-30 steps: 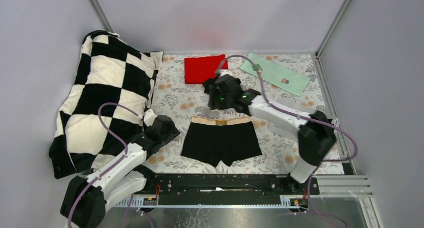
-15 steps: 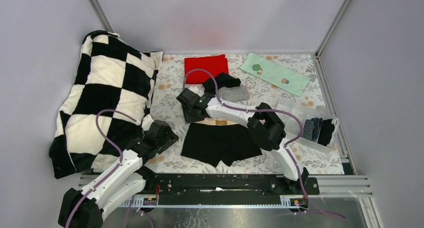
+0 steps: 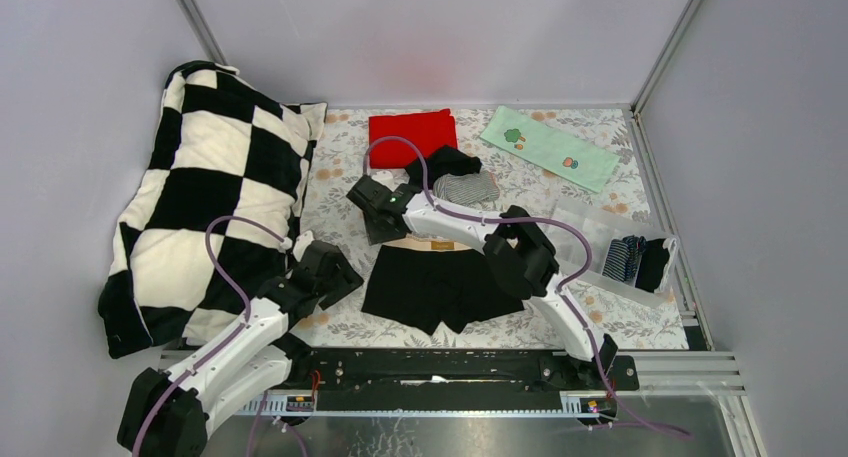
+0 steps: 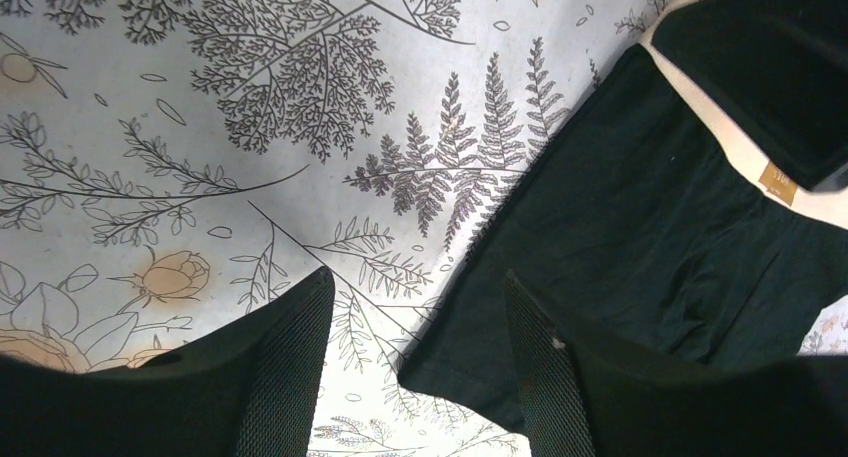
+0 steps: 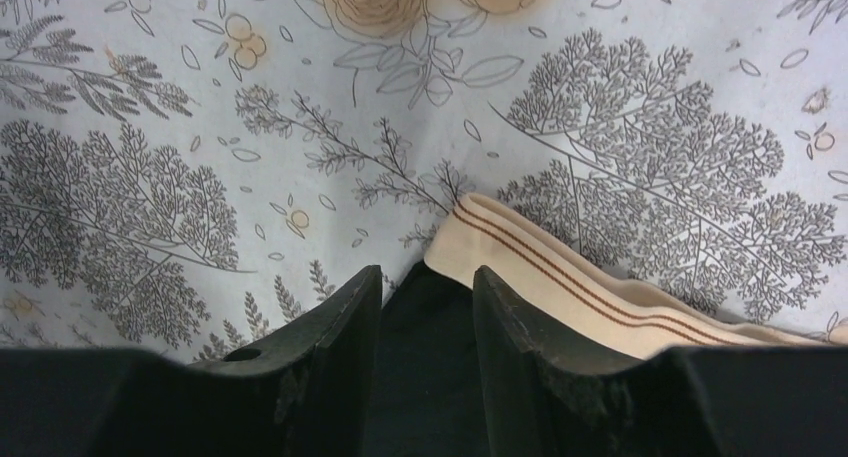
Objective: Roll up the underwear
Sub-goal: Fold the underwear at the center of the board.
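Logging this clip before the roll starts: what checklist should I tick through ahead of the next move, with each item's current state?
1. The black boxer briefs lie spread flat on the floral sheet: ok.
2. The right hand is open, jaws astride the corner of the beige waistband: ok.
3. The right hand grips the waistband: not ok, not yet closed.
4. The left hand is open and empty beside the briefs' edge: ok.
5. The right fingertips touch the fabric: cannot tell.

A strip of floral sheet (image 3: 330,182) lies passable between the checkered pillow (image 3: 200,177) and the black boxer briefs (image 3: 440,287); the right arm (image 3: 450,220) crosses their waistband.
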Controlling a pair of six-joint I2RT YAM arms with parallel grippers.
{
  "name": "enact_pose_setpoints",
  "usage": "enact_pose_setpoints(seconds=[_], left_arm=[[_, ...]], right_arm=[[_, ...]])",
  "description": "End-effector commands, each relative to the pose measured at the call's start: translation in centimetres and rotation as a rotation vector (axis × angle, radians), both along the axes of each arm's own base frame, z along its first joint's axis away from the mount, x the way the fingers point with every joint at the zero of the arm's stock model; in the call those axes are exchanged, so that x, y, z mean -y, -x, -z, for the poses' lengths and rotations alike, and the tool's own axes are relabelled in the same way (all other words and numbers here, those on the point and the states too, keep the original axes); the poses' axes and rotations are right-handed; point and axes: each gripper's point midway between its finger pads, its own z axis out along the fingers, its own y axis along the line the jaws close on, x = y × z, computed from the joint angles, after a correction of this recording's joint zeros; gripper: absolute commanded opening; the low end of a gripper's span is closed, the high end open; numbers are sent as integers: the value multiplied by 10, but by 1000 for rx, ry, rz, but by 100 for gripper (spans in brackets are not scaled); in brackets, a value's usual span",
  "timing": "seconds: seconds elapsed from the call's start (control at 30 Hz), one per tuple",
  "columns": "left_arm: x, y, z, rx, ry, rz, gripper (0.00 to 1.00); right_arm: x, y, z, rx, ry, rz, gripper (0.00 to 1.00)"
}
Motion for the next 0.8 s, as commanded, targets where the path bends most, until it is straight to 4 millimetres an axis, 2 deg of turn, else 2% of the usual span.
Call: enact_pose_setpoints(seconds=[0.0,0.4,0.77], left_arm=[[6,-3,1,22,17,45,67],[13,0,5,5,22,83,67],[22,14,13,-15,16,141,65]], right_arm=[[0,-13,-2,40,42,15,46],[7,-19,19,42,111,18,45],[13,-19,28,25,120,16,25]])
